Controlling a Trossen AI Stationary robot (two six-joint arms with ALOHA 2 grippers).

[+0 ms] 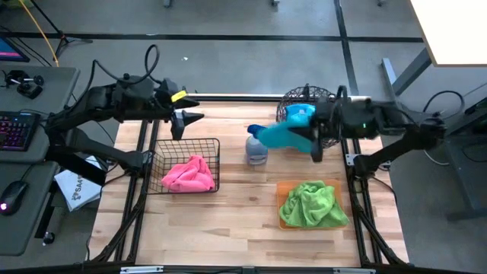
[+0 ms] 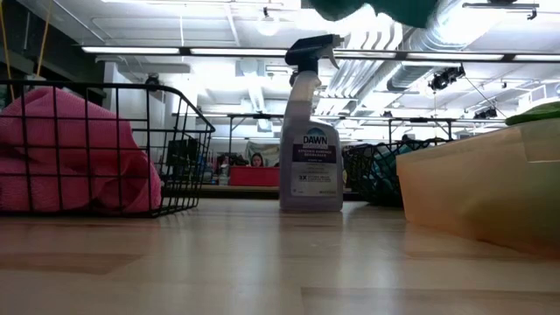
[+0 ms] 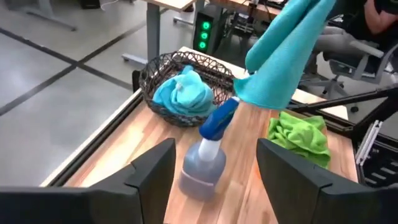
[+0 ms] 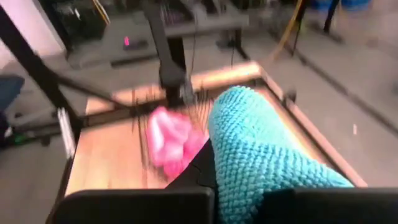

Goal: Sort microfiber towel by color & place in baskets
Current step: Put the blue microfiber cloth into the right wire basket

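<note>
Now your right claw (image 1: 318,149) is clamped on a teal towel (image 1: 280,135), and it holds the cloth in the air above the counter (image 1: 228,217). The towel hangs with its long axis running away from this claw toward the middle of the counter, so that its free end passes over the spray bottle (image 1: 257,149), which stands just beside and below the claw. In the left wrist view the cloth hangs with no visible gap to the bottle's blue head; I cannot tell if the lower corner touches it.

The round woven-wire basket (image 1: 298,100) is what the next move turns on. It lies just behind your right claw, on the far side, very near, and it already holds another teal towel (image 3: 183,92). So, as I judge, you must bring the claw back and away from the bottle, not forward, and let the long tail follow into the bowl.

The right arm is clearly the nearer one. Your left claw (image 1: 183,123) has its fingers apart and holds nothing; it hovers well apart, above the far edge of the black wire-grid basket (image 1: 209,144) with the pink towel (image 1: 188,174). The orange tray (image 1: 283,188) with the green towel (image 1: 310,202) is on the near side of the right claw.
</note>
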